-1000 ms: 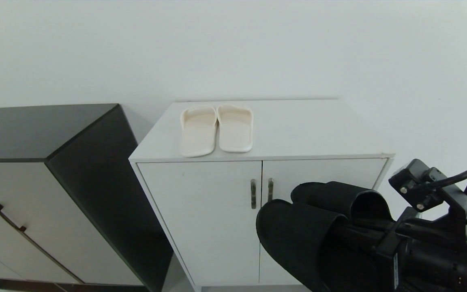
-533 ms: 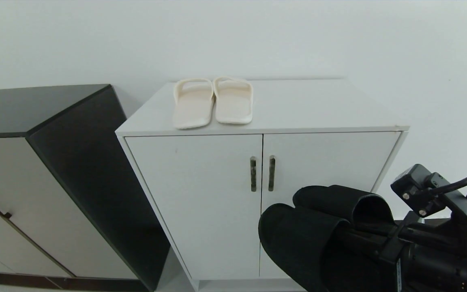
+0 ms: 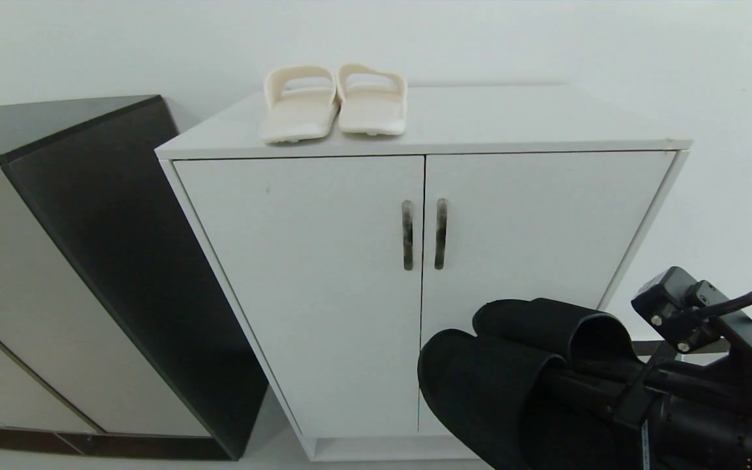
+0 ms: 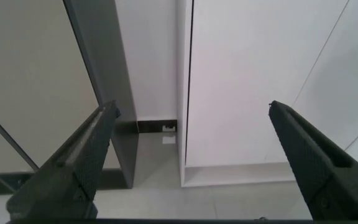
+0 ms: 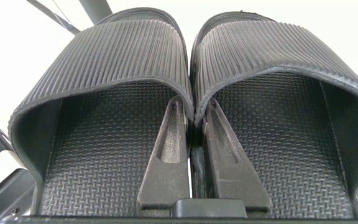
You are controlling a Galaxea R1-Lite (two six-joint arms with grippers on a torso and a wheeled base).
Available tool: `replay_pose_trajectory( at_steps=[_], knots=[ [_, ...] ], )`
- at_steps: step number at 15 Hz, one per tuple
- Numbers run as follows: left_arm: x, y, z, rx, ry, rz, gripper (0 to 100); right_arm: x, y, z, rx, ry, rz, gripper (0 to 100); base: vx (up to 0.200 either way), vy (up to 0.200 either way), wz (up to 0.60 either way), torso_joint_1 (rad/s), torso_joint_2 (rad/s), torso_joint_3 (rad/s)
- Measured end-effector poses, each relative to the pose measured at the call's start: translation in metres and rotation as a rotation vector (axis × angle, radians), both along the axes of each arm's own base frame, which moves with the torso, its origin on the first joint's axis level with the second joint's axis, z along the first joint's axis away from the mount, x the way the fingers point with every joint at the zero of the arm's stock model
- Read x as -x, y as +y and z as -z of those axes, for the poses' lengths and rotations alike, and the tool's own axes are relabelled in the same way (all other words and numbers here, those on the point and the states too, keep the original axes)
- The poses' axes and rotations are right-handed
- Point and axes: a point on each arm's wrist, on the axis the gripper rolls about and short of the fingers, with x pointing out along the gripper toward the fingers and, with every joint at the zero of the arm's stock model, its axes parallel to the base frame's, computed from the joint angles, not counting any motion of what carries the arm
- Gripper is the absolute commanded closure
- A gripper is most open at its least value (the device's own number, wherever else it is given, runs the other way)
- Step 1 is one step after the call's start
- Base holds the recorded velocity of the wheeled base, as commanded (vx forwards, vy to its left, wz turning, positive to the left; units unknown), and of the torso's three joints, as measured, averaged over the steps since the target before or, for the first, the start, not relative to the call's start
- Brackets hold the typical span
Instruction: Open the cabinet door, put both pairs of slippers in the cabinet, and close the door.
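Note:
A white two-door cabinet [image 3: 350, 294] stands ahead with both doors shut and two dark handles [image 3: 423, 234] at the middle seam. A cream pair of slippers [image 3: 333, 102] lies on its top at the left. My right gripper [image 5: 192, 155] is shut on the black pair of slippers [image 5: 191, 81], pinching their two inner walls together; in the head view that black pair of slippers [image 3: 513, 372] hangs low in front of the right door. My left gripper [image 4: 191, 149] is open with nothing between its fingers, low down facing the white cabinet's [image 4: 247, 81] left corner.
A dark cabinet [image 3: 89, 274] with pale drawer fronts stands tilted just left of the white one, with a narrow gap between them. A plain white wall runs behind. Pale floor [image 4: 160, 174] shows beneath.
The head view has sunk: the cabinet top and cream slippers sit higher in the picture and more of the doors shows. The right gripper keeps its hold on the black slippers.

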Motion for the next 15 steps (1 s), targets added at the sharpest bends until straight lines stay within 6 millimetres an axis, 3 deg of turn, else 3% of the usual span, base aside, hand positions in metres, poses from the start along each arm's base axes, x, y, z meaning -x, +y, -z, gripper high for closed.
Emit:
replay_pose_trajectory(
  at_steps=[6,13,15],
  knots=[
    [0.0,0.0,0.0,0.003,0.007,0.013,0,0.001,-0.001,0.004,0.025,-0.004,-0.009,100,0.0,0.0,0.0,-0.044,0.41,0.371],
    [-0.005,0.001,-0.003,0.002,0.065,0.096,0,0.004,-0.004,0.006,0.025,0.003,-0.024,100,0.0,0.0,0.0,0.002,0.04,0.041],
    [-0.008,0.001,-0.026,0.076,0.042,0.144,0,0.004,-0.004,0.006,0.026,0.004,-0.024,100,0.0,0.0,0.0,0.0,0.0,0.0]
  ],
)
